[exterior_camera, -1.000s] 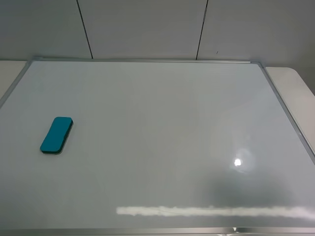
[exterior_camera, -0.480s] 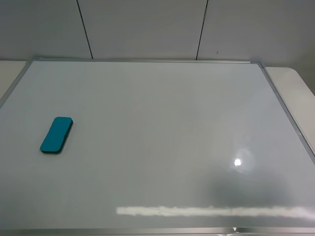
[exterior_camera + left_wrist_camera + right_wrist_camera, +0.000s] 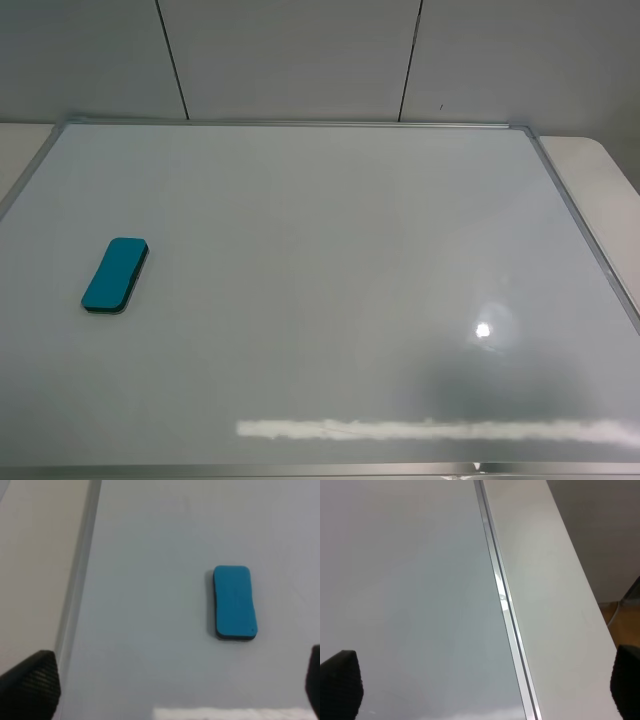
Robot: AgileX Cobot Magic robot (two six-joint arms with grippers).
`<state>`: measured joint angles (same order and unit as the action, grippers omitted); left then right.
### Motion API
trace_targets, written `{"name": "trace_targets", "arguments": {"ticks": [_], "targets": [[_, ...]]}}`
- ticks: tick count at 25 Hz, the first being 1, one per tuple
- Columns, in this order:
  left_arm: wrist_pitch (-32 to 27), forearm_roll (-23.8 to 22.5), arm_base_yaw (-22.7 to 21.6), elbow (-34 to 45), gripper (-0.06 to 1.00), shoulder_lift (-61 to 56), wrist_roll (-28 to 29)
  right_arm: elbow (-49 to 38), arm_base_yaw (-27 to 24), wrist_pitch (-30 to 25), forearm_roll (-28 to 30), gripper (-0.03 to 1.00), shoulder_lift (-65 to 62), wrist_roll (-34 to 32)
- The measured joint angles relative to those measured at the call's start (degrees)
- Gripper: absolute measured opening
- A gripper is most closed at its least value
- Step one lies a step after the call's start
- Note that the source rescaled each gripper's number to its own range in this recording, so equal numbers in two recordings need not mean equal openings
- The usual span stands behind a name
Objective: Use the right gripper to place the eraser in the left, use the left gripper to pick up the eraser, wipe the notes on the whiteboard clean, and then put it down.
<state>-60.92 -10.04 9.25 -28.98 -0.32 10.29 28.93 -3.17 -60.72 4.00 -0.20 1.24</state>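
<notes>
The teal eraser [image 3: 115,275] lies flat on the left part of the whiteboard [image 3: 330,260]; it also shows in the left wrist view [image 3: 234,603]. No red notes show on the board in any view. Neither arm is in the exterior high view. My left gripper [image 3: 175,690] is open and empty, its fingertips [image 3: 30,687] wide apart, hanging above the board with the eraser ahead of it and clear of it. My right gripper [image 3: 485,692] is open and empty, its fingertips [image 3: 340,682] spread over the board's right frame.
The whiteboard's silver frame [image 3: 502,600] runs along its right edge, with a white tabletop [image 3: 550,595] beyond it. The left frame edge [image 3: 75,590] lies beside the left gripper. A grey panelled wall [image 3: 300,55] stands behind the board.
</notes>
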Motion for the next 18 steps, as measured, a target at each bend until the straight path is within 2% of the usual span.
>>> {"name": "trace_targets", "arguments": {"ticks": [10, 18], "targets": [[0.00, 3.09, -10.07, 0.00, 1.00, 0.00, 1.03, 0.00, 0.00, 0.00, 0.00, 1.00, 0.00, 0.00], [0.00, 3.27, -10.52, 0.00, 1.00, 0.00, 1.27, 0.00, 0.00, 0.00, 0.00, 1.00, 0.00, 0.00]]}}
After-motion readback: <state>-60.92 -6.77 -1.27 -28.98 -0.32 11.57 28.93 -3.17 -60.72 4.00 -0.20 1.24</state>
